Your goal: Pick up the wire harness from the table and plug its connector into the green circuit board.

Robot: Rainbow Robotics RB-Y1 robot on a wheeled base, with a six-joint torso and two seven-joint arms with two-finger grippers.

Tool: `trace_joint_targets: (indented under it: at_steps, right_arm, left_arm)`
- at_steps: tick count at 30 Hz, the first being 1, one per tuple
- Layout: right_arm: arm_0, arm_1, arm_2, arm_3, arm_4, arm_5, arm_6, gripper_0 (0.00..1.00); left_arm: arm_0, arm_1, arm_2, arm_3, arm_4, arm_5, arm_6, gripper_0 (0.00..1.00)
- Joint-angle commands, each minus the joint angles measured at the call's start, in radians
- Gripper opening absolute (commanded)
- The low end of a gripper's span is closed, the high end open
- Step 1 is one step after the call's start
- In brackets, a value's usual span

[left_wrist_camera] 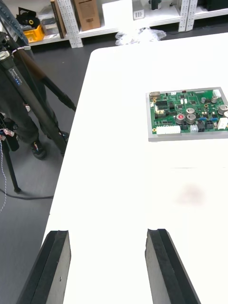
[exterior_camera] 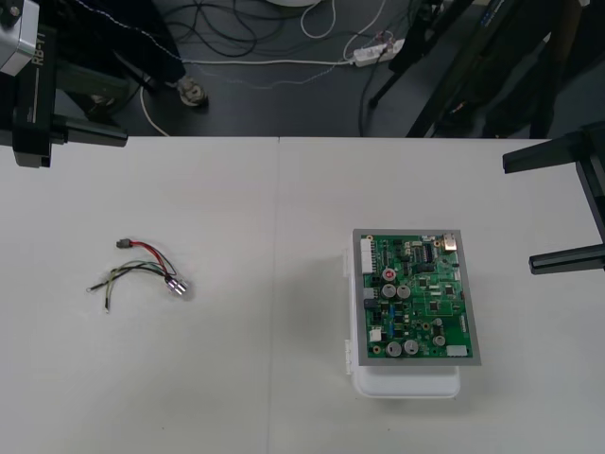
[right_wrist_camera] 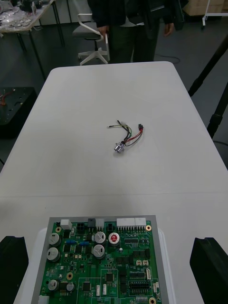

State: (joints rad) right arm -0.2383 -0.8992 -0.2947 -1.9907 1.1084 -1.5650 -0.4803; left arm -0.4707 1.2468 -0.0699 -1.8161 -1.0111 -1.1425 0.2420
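Bench (exterior_camera: 236, 378): plain, light, carries everything.

Green circuit board (exterior_camera: 416, 298): lies flat on a white base (exterior_camera: 406, 383), whose lip shows past the board's near edge. It sits close in front of the right claw (exterior_camera: 567, 206), which hangs at the bench's right edge. In the right wrist view the board's connector edge lies between and below that claw's two black fingers (right_wrist_camera: 209, 266).

Right claw: spread wide, gripping nothing.

Left claw (left_wrist_camera: 107, 268): over the bench's far left corner. Its fingers (left_wrist_camera: 52, 266) stand well apart with bare bench between them, and it holds nothing. The board lies well out ahead of it and off to one side.

Wire harness (exterior_camera: 142, 270): loose on the bench, well apart from the board, nearer the left claw than the right, touched by neither. From the right claw it lies straight ahead beyond the board, with bare bench between. Its red, black and green wires fan out in a loose curve.

Black plug (exterior_camera: 120, 244): on the bench at the harness end farther from the right claw, not in the board.

Round metal socket (exterior_camera: 177, 288): at the harness end nearer the right claw, resting on the bench.
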Motion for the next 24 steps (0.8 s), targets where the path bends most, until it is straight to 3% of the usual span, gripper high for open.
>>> trace_joint_targets:
  at_steps: [1, 24]
  right_arm:
    - [-0.026, -0.032, -0.035, 0.003, -0.009, -0.006, 0.015, 1.0]
    - [-0.026, -0.032, -0.035, 0.003, -0.009, -0.006, 0.015, 1.0]
  left_arm:
    - [-0.036, 0.025, 0.027, -0.02, -0.004, 0.046, -0.036, 0.46]
    - [-0.036, 0.025, 0.027, -0.02, -0.004, 0.046, -0.036, 0.47]
